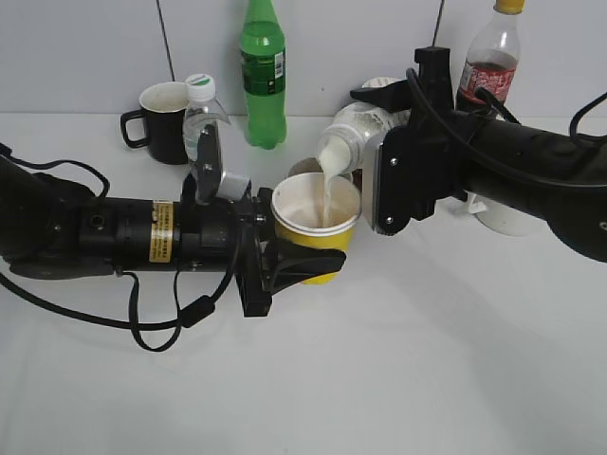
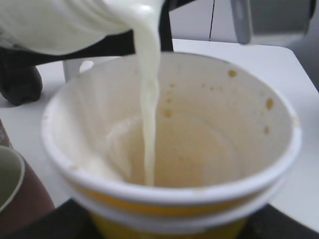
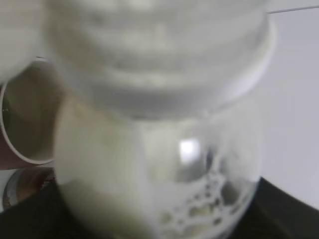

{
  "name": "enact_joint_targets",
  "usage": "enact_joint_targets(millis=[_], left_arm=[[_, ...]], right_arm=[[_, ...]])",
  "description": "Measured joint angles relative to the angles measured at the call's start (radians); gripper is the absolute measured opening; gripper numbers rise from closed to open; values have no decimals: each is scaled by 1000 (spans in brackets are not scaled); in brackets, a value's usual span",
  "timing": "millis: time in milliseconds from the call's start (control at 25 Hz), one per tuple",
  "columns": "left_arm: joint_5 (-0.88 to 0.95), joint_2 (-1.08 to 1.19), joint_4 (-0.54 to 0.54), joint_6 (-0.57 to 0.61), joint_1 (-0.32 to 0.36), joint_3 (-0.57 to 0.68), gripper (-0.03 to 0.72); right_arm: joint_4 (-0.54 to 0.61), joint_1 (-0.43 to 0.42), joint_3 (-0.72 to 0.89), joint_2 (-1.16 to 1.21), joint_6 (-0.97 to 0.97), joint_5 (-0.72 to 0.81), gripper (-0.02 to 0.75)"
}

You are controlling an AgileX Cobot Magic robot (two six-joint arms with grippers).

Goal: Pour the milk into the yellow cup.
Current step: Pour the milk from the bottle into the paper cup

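My left gripper (image 1: pixel 302 258) is shut on the yellow cup (image 1: pixel 318 227) and holds it above the table. My right gripper (image 1: pixel 379 142) is shut on the milk bottle (image 1: pixel 356 133), uncapped and tipped mouth-down over the cup. A creamy-white stream (image 1: pixel 329 190) runs from the mouth into the cup. In the left wrist view the stream (image 2: pixel 149 114) falls into the cup (image 2: pixel 199 149), whose white inside is wet and spotted. The right wrist view is filled by the bottle (image 3: pixel 159 149), part milk, part foam.
Along the back stand a black mug (image 1: pixel 163 121), a clear water bottle (image 1: pixel 202 118), a green bottle (image 1: pixel 263 76) and a bottle with a yellow cap (image 1: pixel 491 57). A dark red mug (image 2: pixel 15 194) stands close behind the cup. A white mug (image 1: pixel 507 218) sits under the right arm.
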Motion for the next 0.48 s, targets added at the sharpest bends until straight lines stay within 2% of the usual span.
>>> enact_joint_targets(millis=[480], left_arm=[[0, 0, 0, 0, 0, 0, 384]], right_arm=[[1, 0, 0, 0, -10, -3, 442]])
